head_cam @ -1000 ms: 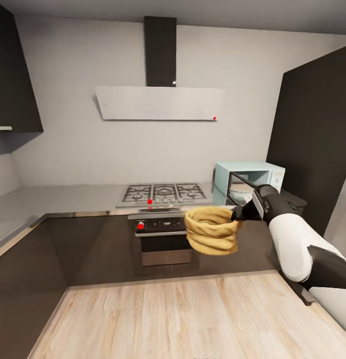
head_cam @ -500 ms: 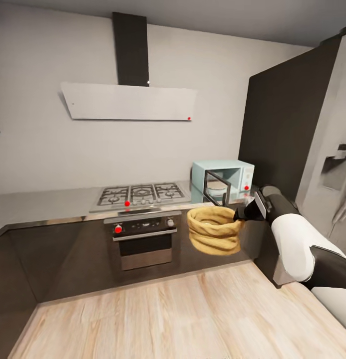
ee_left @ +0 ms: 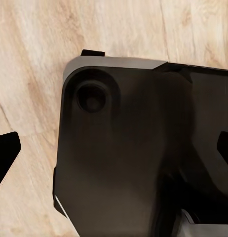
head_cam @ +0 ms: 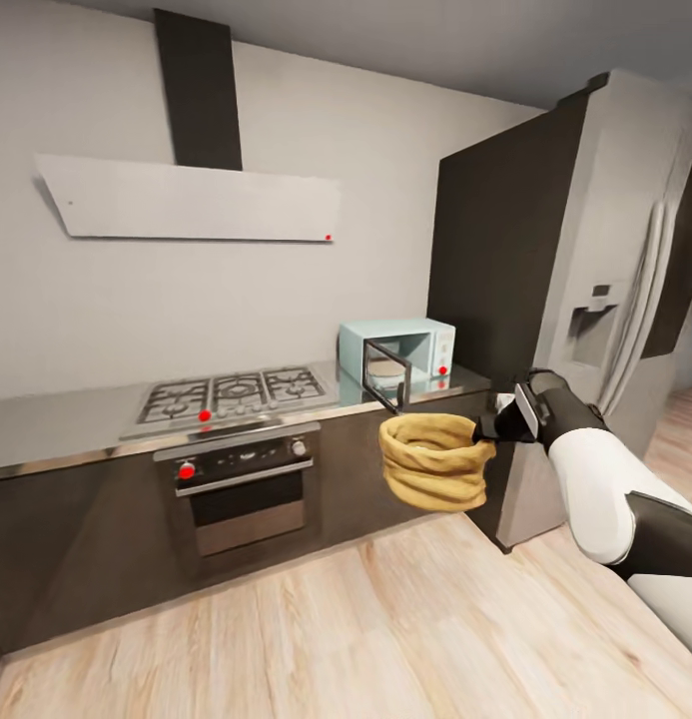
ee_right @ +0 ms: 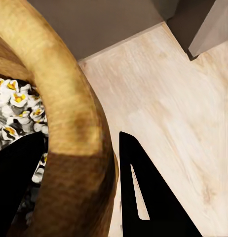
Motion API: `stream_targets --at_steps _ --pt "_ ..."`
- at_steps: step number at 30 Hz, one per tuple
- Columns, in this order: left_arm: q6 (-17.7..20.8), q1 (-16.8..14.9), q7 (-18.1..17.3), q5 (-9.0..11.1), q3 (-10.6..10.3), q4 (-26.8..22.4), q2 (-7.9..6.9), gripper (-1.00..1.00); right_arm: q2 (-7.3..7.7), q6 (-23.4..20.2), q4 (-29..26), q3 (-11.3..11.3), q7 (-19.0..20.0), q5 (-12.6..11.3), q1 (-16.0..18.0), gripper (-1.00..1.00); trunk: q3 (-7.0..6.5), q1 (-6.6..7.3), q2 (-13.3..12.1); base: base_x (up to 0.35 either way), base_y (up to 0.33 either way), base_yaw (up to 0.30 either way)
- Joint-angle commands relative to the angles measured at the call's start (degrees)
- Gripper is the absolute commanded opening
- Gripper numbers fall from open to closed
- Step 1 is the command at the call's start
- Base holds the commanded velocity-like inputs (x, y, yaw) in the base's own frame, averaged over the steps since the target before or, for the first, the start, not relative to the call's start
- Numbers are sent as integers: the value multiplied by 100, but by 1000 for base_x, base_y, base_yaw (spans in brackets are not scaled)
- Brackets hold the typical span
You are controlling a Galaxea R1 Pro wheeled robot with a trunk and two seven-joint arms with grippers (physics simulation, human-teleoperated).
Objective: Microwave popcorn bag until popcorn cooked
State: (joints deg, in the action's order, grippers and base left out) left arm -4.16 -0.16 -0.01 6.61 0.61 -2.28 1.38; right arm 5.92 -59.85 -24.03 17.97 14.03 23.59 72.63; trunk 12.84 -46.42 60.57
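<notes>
The right gripper [head_cam: 485, 430] is closed on the rolled rim of the popcorn bag [head_cam: 433, 462], one finger inside, one outside, holding it in the air below the open microwave [head_cam: 397, 352], in front of the countertop [head_cam: 66, 427].

The left gripper's state cannot be told.

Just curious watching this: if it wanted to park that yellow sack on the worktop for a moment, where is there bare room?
The countertop is bare left of the gas hob. The stretch right of the hob is crowded: the microwave stands there with its door swung open. The right gripper holds the popcorn bag above the wood floor.
</notes>
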Motion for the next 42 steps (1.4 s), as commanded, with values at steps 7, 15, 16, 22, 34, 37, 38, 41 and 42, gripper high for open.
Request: stream_targets --at_steps 7,15,16,22,34,37,38,41,42 --pt "-16 -2 0 51 1 -1 -6 100 100 -15 -5 54 47 41 5 -100 7 0 5 0 0 -298" --pt "-16 -2 0 51 1 -1 -6 100 136 -15 -5 358 56 49 5 -100 7 0 5 0 0 -298" --pt "-15 -2 0 51 1 -1 -6 100 137 -15 -5 361 56 49 5 -100 7 0 5 0 0 -298" --pt "-15 -2 1 51 1 -1 -6 100 138 -15 -5 365 56 49 5 -100 7 0 5 0 0 -298" --pt "5 -2 -8 47 -8 7 3 100 138 -15 -5 365 55 58 5 -100 7 0 5 51 0 -263" --pt "43 -2 -8 51 -19 8 3 100 138 -15 -5 364 54 54 5 -100 7 0 5 308 0 -19" --pt "49 -2 -8 51 -21 8 3 100 135 -15 -3 363 51 52 5 -100 7 0 5 320 0 -4" --pt "55 -2 -8 51 -21 8 3 100 130 -15 3 362 41 55 5 -100 7 0 5 322 0 -2" --pt "55 -2 -8 51 -19 8 4 100 129 -15 3 363 43 54 5 -100 7 0 5 323 0 0"
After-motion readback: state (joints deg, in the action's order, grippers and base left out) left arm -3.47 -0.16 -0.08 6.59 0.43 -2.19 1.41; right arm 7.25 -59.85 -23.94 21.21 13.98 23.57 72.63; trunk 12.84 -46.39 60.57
